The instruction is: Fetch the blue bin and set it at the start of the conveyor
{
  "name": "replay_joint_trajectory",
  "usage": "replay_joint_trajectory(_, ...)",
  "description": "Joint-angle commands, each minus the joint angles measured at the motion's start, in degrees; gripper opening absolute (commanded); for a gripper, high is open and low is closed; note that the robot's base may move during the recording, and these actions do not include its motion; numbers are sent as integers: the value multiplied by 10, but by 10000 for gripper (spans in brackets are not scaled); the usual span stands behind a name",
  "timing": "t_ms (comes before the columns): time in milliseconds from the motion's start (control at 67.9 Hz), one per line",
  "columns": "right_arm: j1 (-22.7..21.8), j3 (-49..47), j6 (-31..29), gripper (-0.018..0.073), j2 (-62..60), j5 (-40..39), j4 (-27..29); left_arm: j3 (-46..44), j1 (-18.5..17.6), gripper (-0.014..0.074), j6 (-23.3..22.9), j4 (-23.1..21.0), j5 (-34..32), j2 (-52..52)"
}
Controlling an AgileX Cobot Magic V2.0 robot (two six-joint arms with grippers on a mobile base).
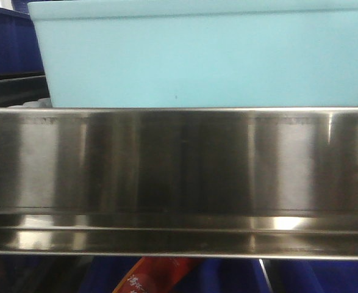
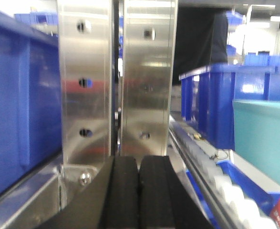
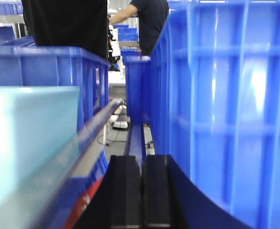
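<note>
The blue bin sits behind the stainless-steel rail.
Flanking it, the left tool and right tool are clenched, empty; dark blue crates stand alongside.

Pale turquoise blue bin; shiny silver rail; royal-blue crates.

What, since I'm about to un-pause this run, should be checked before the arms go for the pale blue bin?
1. Blue bin found: ok, sits behind the steel rail, unheld.
2. Left gripper open: not ok, shut, empty.
3. Right gripper open: not ok, shut, empty.
4. Room beside Right gripper: not ok, dark blue crate looks close alongside.
5. Conveyor start in sight: cannot tell, no belt in any view.
</note>
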Motion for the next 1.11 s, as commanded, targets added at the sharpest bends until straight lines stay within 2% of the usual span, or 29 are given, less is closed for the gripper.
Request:
replay_joint_trajectory(0,-1,-56,-2,-162,-2,26,4,-41,-3,-111,2,-3,7,-2)
replay_joint_trajectory(133,-1,-178,-2,-155,-2,142,4,-141,-3,-111,2,0,113,1)
replay_joint_trajectory(221,0,-247,-2,-64,20,186,4,-219,-3,-78,2,1,187,28)
replay_joint_trajectory(280,0,-290,-2,67,43,206,9,-262,-3,-30,2,1,212,51)
replay_joint_trajectory(354,0,-325,-2,271,72,214,11,-308,-3,84,2,1,225,84)
replay_joint_trajectory(442,0,-348,-2,482,101,212,11,-353,-3,287,2,1,222,128)
replay_joint_trajectory(501,0,-348,-2,572,117,198,10,-371,-3,395,2,1,223,163)
replay_joint_trajectory(575,0,-354,-2,562,139,190,10,-394,-3,493,3,1,228,204)
replay_joint_trajectory(663,1,-372,-5,558,167,205,10,-431,-10,510,26,2,257,254)
replay_joint_trajectory(722,3,-390,-30,558,193,216,12,-458,-37,507,51,2,275,280)
replay_joint_trajectory(899,29,-453,-46,558,276,243,17,-529,-160,507,53,2,323,354)
replay_joint_trajectory(987,58,-487,-46,558,322,268,17,-565,-232,507,53,2,347,404)
replay_joint_trajectory(1090,95,-537,-46,558,376,306,17,-604,-293,507,53,0,362,467)
